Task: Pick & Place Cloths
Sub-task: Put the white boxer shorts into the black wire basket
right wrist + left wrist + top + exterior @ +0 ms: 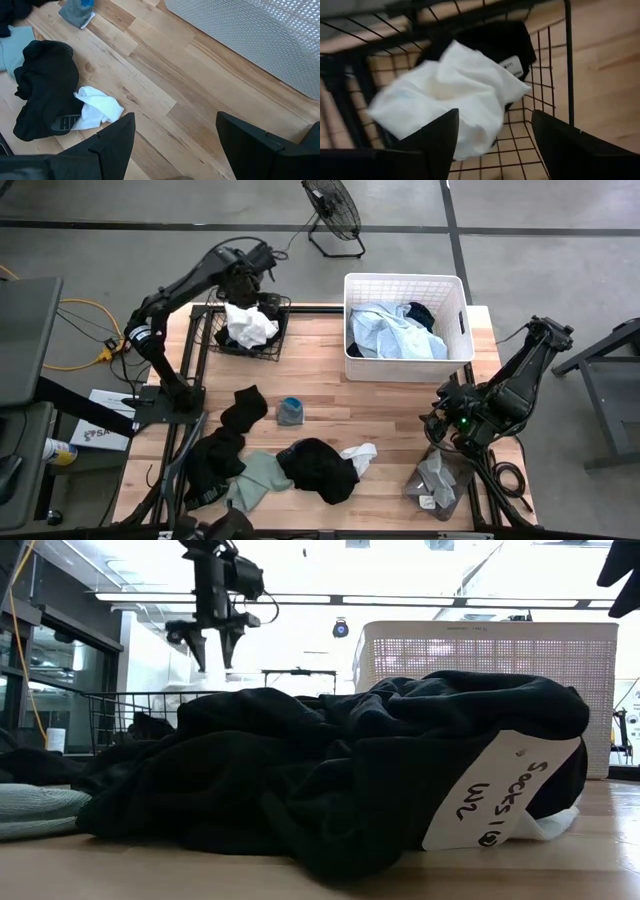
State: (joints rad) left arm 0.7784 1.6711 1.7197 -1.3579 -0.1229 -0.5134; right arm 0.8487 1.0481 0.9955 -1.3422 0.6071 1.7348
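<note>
2 arms work at the desk (pixel 400 380). The left gripper (pixel 262 272) hangs above the wire basket (pixel 215 330) at the desk's far left corner, its jaws parted and holding nothing; a white cloth (pixel 450 95) and a black one (pixel 495 42) lie in the basket below. The right gripper (pixel 175 145) waits near the right edge, jaws apart and empty. Other cloths lie near the front edge: a black heap (pixel 320 468), a sage piece (pixel 258 480), a white piece (pixel 360 452).
</note>
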